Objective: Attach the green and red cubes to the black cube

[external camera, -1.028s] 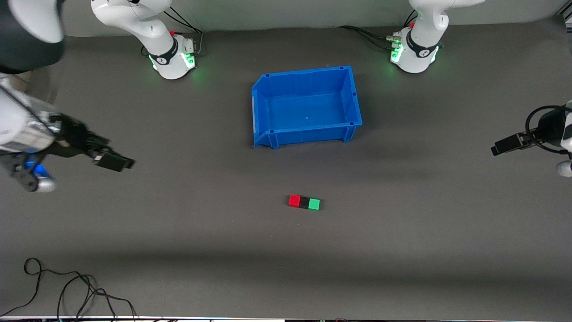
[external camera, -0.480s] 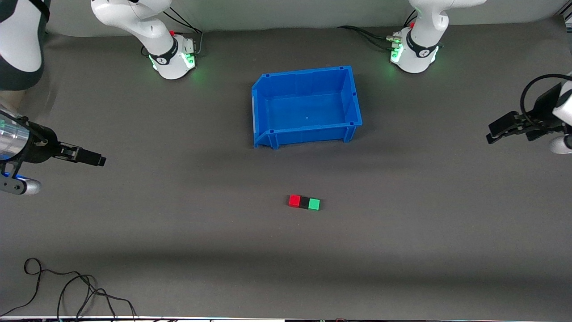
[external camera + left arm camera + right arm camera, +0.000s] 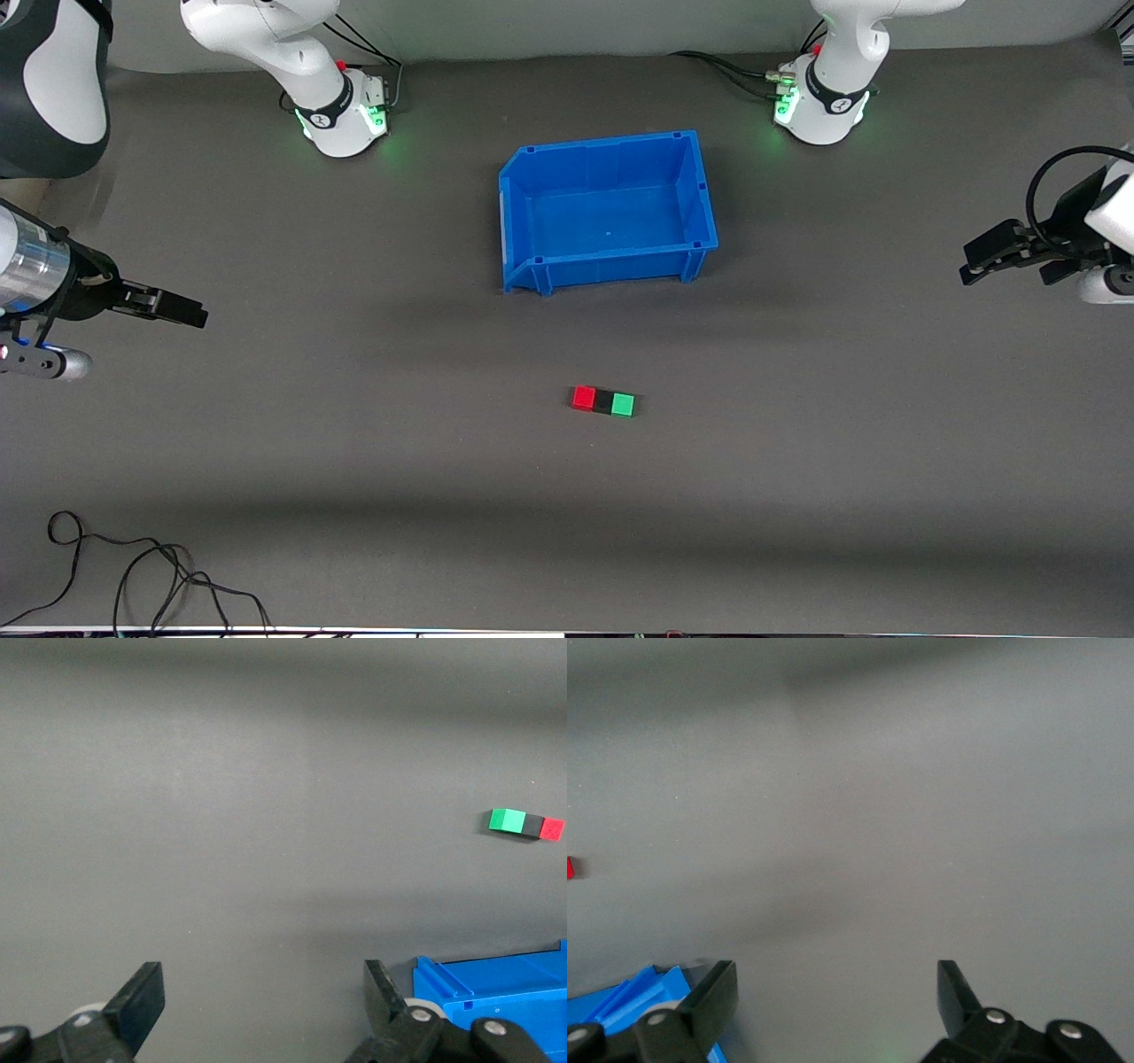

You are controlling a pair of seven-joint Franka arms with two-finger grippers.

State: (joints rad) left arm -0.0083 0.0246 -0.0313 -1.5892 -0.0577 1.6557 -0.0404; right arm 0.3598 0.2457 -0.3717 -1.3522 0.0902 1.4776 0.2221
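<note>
The red cube (image 3: 583, 398), black cube (image 3: 604, 401) and green cube (image 3: 624, 405) lie touching in one row on the grey table, nearer the front camera than the blue bin, black in the middle. The row shows in the left wrist view: green cube (image 3: 508, 820), black cube (image 3: 532, 825), red cube (image 3: 552, 829). Only an edge of the red cube (image 3: 570, 868) shows in the right wrist view. My left gripper (image 3: 973, 263) is open and empty at the left arm's end of the table. My right gripper (image 3: 188, 313) is open and empty at the right arm's end.
An empty blue bin (image 3: 523, 252) stands mid-table, farther from the front camera than the cubes; its rim shows in the left wrist view (image 3: 496, 979) and the right wrist view (image 3: 629, 997). A black cable (image 3: 151, 576) lies at the front edge toward the right arm's end.
The right arm has drawn back from the cube row toward its end of the table. The right gripper swung and levelled out; the left gripper rose slightly. The cubes have not moved.
</note>
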